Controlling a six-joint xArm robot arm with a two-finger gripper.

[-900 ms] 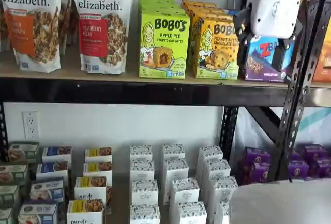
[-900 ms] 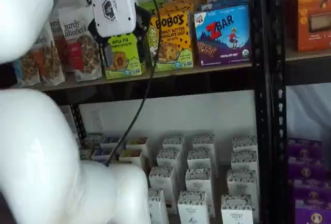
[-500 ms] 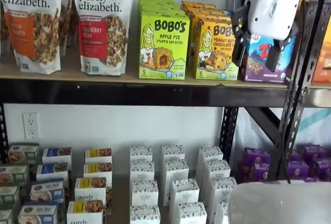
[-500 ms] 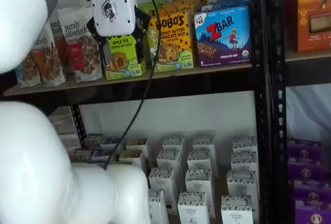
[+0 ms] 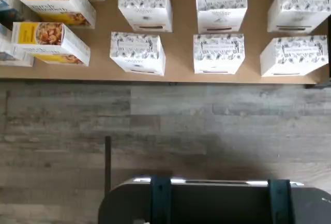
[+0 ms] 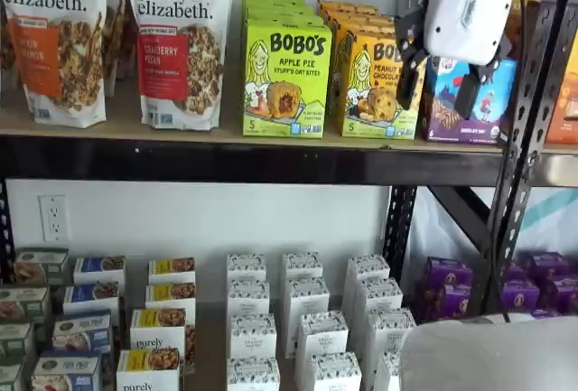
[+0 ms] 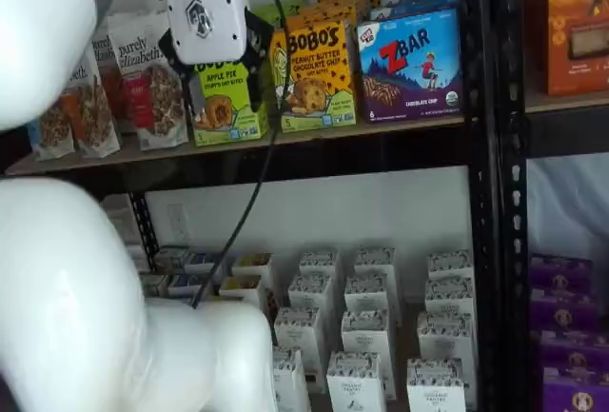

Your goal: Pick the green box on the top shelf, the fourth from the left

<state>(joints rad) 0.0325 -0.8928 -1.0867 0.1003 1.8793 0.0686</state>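
Note:
The lime-green Bobo's Apple Pie box [image 6: 286, 79] stands upright at the front of its row on the top shelf [image 6: 226, 162]. In a shelf view my gripper [image 6: 438, 86] hangs in front of the shelf, right of the green box, before the yellow Bobo's and blue ZBar boxes. Its black fingers [image 6: 408, 73] stand apart with a plain gap and hold nothing. In a shelf view the gripper [image 7: 224, 74] overlaps the green box [image 7: 230, 112], hiding its upper part, above the shelf's beam [image 7: 314, 150]. The wrist view shows my gripper's fingers but no green box.
A yellow-orange Bobo's peanut butter box [image 6: 375, 84] and a blue ZBar box [image 7: 411, 65] stand right of the green box, granola bags [image 6: 179, 43] to its left. A black upright [image 6: 528, 120] stands close on the right. White cartons [image 5: 137, 52] fill the lower shelf.
The gripper has moved a little up and to the left in front of the top shelf. Its fingers stay apart. No box has moved.

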